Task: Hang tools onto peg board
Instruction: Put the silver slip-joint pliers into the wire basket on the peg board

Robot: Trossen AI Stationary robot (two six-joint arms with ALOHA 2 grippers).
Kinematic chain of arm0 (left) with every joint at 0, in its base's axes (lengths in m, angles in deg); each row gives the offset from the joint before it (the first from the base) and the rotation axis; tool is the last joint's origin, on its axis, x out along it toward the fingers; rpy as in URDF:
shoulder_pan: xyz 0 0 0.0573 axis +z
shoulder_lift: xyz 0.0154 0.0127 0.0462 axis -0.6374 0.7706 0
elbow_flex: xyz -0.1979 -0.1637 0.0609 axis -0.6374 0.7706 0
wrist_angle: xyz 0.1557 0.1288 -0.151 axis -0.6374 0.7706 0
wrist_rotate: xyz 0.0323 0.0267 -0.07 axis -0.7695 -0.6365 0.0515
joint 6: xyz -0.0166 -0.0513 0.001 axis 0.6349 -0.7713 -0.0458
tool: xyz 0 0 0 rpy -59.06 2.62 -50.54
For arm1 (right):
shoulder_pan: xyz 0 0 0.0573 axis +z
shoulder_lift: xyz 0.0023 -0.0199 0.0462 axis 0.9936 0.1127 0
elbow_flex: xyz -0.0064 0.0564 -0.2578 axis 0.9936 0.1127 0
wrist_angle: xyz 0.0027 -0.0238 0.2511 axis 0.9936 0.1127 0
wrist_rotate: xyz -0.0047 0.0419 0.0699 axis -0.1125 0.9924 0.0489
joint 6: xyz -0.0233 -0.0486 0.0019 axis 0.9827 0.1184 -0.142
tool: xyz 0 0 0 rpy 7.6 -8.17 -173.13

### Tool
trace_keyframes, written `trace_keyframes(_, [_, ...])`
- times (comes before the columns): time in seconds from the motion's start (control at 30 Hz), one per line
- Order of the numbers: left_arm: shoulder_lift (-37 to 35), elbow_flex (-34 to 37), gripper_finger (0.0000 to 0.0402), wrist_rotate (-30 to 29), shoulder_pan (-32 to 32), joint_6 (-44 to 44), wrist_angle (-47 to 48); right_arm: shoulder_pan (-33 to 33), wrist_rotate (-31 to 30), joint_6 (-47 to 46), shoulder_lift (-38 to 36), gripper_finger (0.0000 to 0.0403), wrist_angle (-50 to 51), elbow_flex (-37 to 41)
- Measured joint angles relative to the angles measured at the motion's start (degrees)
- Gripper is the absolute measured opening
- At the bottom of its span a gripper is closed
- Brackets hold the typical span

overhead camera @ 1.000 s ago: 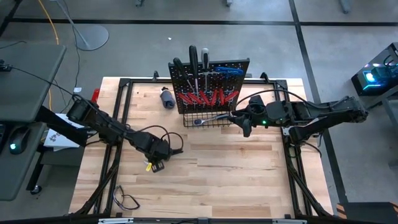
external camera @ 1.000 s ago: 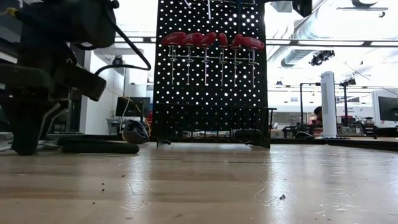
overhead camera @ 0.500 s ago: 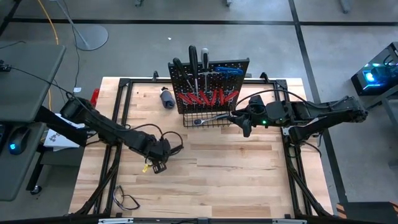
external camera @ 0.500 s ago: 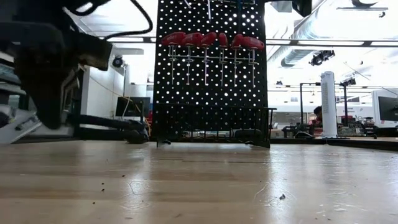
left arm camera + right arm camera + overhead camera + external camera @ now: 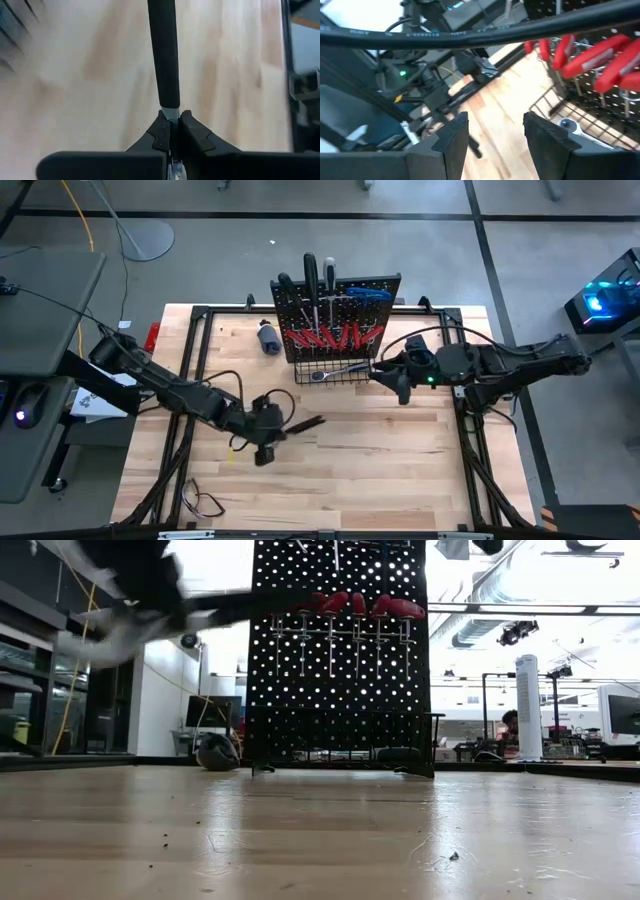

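Gripping a black-handled screwdriver (image 5: 163,52) by the metal end of its shaft, our left tool (image 5: 171,131) has its fingers (image 5: 200,137) pressed together, the black handle running straight out ahead over the pale wood of the bench (image 5: 380,470). From above we see that left tool (image 5: 266,423) over the middle of the bench's left half, with the screwdriver (image 5: 303,425) pointing toward the centre and lifted clear of the wood. Our right tool (image 5: 398,380) hangs near the back edge, just beside the right end of the wire basket (image 5: 340,377); its fingers (image 5: 451,137) stand apart with nothing between them. The peg board (image 5: 340,315) stands upright at the middle of the back edge, a row of red-handled screwdrivers (image 5: 335,336) hanging across it, a blue-handled tool (image 5: 365,293) near its top and black-handled ones (image 5: 312,275) above. A silver ratchet (image 5: 335,370) lies in the basket at its foot. A dark object (image 5: 269,338) rests on the bench left of the board.
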State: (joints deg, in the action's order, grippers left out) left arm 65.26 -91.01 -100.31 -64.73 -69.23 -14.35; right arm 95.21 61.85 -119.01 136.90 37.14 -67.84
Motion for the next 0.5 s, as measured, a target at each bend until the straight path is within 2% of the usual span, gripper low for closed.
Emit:
trace_keyframes(0.13, [1.85, -5.49, 0.001, -9.83, 2.08, 15.21, -4.03, 1.85, -1.13, -0.59, -1.82, 0.0183, -0.66, 0.0])
trace_keyframes(0.27, [6.71, -11.65, 0.001, -16.2, 5.93, 31.92, -4.64, 3.55, -4.27, -0.63, -3.44, 0.0183, -1.79, 0.0])
trace_keyframes(0.4, [10.55, -17.77, 0.001, -21.82, 9.12, 39.74, -4.86, 5.0, -7.29, -0.51, -4.48, 0.0182, -2.18, 0.0])
trace_keyframes(0.5, [12.52, -19.0, 0.001, -23.5, 11.41, 44.89, -6.29, 5.75, -9.2, 0.35, -4.72, 0.0173, -2.2, 0.0])
